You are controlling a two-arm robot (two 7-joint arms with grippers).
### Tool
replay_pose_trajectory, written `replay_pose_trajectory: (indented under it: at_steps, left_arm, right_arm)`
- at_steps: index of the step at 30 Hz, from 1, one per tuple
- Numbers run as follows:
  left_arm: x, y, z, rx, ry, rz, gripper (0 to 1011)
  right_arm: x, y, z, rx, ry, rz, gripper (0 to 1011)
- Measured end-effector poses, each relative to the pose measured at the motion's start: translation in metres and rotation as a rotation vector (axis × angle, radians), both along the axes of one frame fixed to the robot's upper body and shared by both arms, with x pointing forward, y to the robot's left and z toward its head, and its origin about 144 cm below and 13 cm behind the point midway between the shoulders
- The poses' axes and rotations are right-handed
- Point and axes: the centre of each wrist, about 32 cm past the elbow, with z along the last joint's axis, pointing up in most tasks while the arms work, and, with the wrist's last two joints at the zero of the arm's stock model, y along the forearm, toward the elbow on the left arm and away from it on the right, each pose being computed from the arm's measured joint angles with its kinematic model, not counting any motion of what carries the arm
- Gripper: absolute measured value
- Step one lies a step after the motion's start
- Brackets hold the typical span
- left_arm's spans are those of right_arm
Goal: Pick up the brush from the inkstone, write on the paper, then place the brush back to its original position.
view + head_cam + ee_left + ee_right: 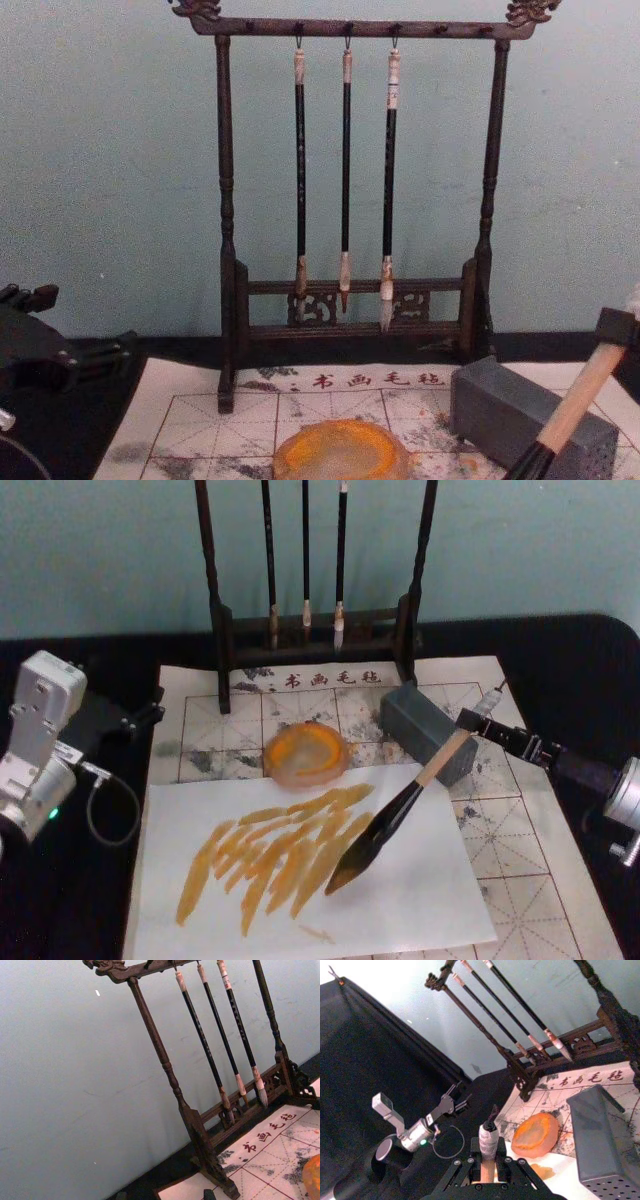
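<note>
My right gripper [476, 723] is shut on the top of the brush [400, 805], which has a tan handle, a black lower section and a dark tip. The brush slants down to the left. Its tip rests on a plain white sheet [420, 900] beside several orange strokes [280, 855]. That sheet lies on the red-gridded paper [520, 850]. The round orange inkstone [307, 752] sits on the paper behind the strokes, apart from the brush. In the right wrist view the brush's white end [488, 1139] stands between my fingers. My left gripper [148, 713] is parked open at the left.
A dark wooden rack [345, 30] with three thin hanging brushes [345, 170] stands at the back of the paper. A grey rectangular block [428, 732] lies just behind the brush handle. Black cloth [80, 900] covers the table around the paper.
</note>
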Motion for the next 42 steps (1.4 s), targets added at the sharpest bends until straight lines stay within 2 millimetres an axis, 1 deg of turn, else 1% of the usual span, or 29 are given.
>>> replay_pose_trajectory:
  at_steps: [16, 30, 42]
  left_arm:
    - [0.000, 0.000, 0.000, 0.000, 0.000, 0.000, 1001]
    - [0.000, 0.000, 0.000, 0.000, 0.000, 0.000, 1001]
    - [0.000, 0.000, 0.000, 0.000, 0.000, 0.000, 1001]
  right_arm:
    - [0.003, 0.006, -0.002, -0.028, -0.004, 0.065, 194]
    - [0.008, 0.017, -0.005, -0.040, -0.017, 0.088, 194]
    - [0.008, 0.019, -0.005, -0.058, -0.021, 0.105, 194]
